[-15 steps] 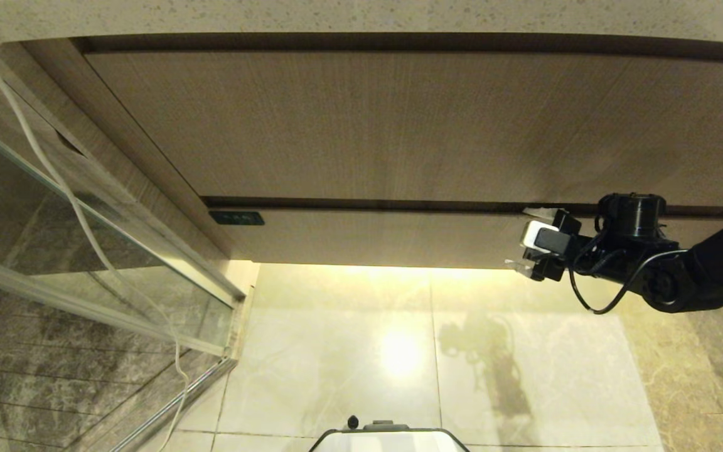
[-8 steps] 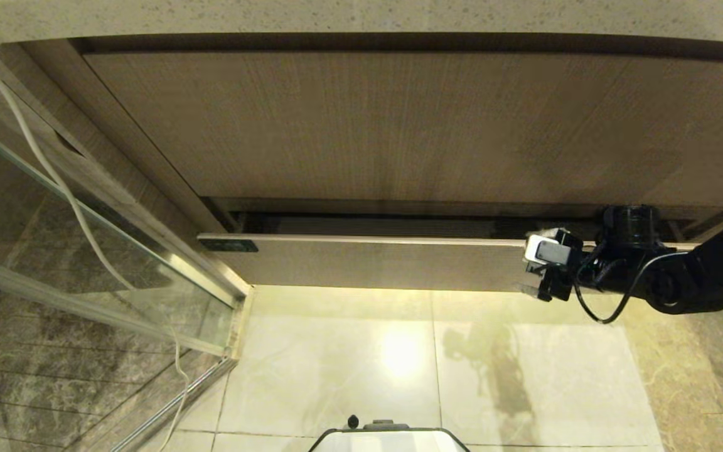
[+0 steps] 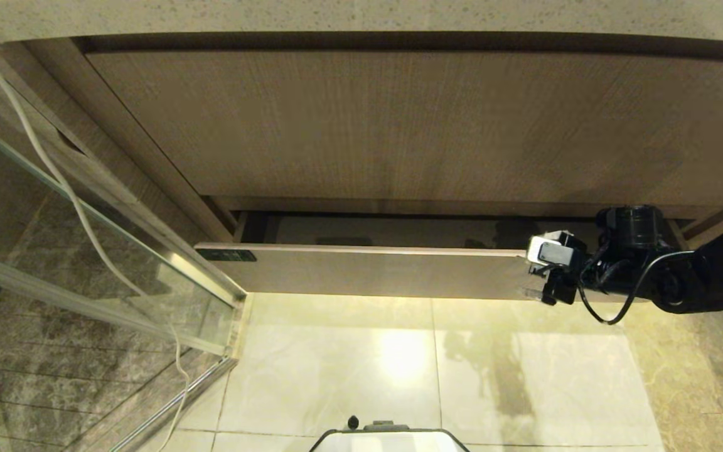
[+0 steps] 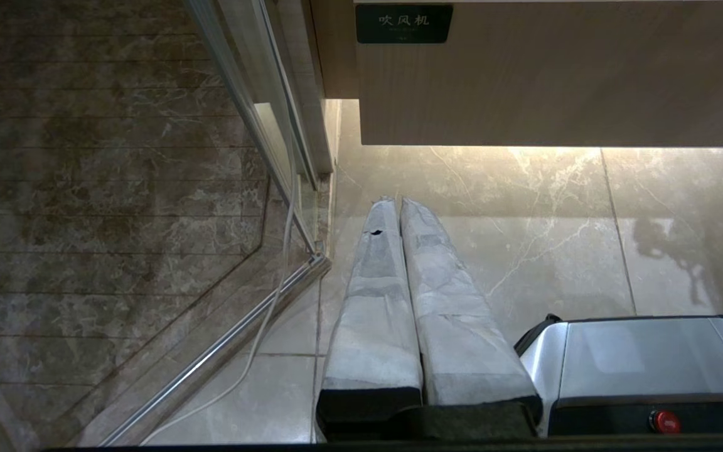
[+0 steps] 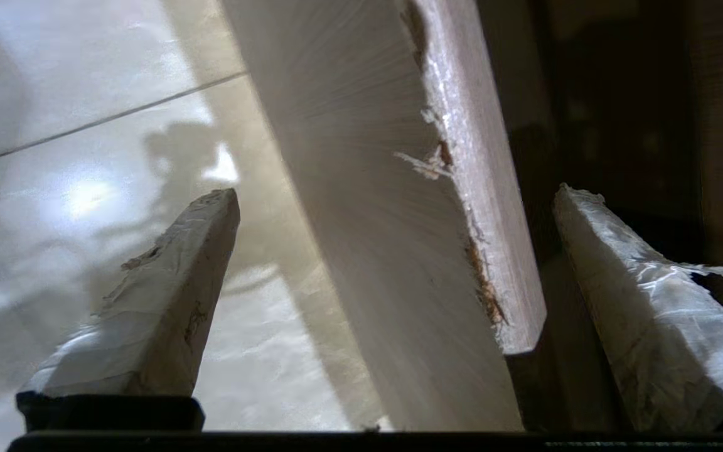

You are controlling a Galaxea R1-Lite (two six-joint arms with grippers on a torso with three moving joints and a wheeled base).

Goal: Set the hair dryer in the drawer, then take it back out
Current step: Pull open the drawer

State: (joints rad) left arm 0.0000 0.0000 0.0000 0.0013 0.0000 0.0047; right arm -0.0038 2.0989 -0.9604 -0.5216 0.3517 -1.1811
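Straddling the top edge of the narrow beige wood-grain drawer (image 3: 368, 273), the right gripper (image 3: 534, 273) sits at the drawer front's right end with its 2 tape-wrapped fingers (image 5: 167, 295) spread wide apart: 1 lies on the outer face toward the floor, the other inside behind the front panel, and neither visibly presses the wood. The drawer stands partly pulled out from under the taller wood-grain cabinet panel (image 3: 399, 125), showing a shallow strip of pale interior floor. A small dark label (image 4: 403, 24) with white characters sits at the left end of the drawer front. No white hair dryer shows in the exposed strip or anywhere else in these views, so its place cannot be told. The left gripper (image 4: 399, 210) hangs low beside the robot's silver base (image 4: 644, 358), its 2 wrapped fingers pressed together and holding nothing, pointing at the glossy cream marble floor tiles (image 3: 399, 358). At the left a glass shower partition (image 3: 85, 251) runs along, with a thin white cord (image 3: 79, 213) trailing down it.
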